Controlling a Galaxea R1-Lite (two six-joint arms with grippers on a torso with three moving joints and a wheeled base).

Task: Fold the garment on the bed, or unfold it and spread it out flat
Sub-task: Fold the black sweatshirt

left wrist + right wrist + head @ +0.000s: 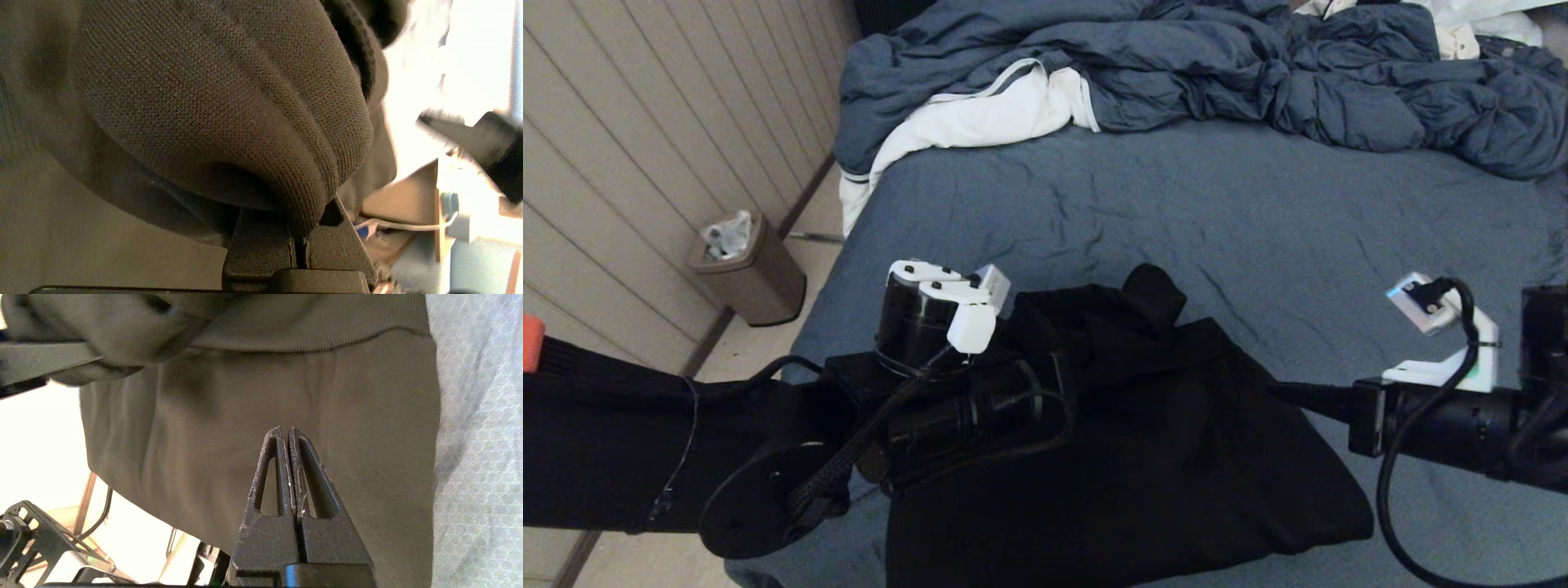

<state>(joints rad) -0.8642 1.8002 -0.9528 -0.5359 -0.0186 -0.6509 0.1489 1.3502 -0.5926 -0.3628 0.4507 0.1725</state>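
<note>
The black garment (1160,457) lies bunched and partly folded on the near part of the bed (1258,220), with a small peak of cloth standing up at its far edge. In the left wrist view my left gripper (300,241) is shut on a fold of the garment's ribbed knit (229,102); in the head view its fingers are hidden behind the wrist and cloth. My right gripper (1282,392) reaches in from the right to the garment's right edge. It is shut with nothing between its fingers (286,433), just above the smooth cloth (245,396).
A rumpled blue-grey comforter (1258,73) fills the far end of the bed, with a white cloth (980,114) at its left. A brown waste bin (747,273) stands on the floor left of the bed, by the panelled wall. Bare sheet lies between garment and comforter.
</note>
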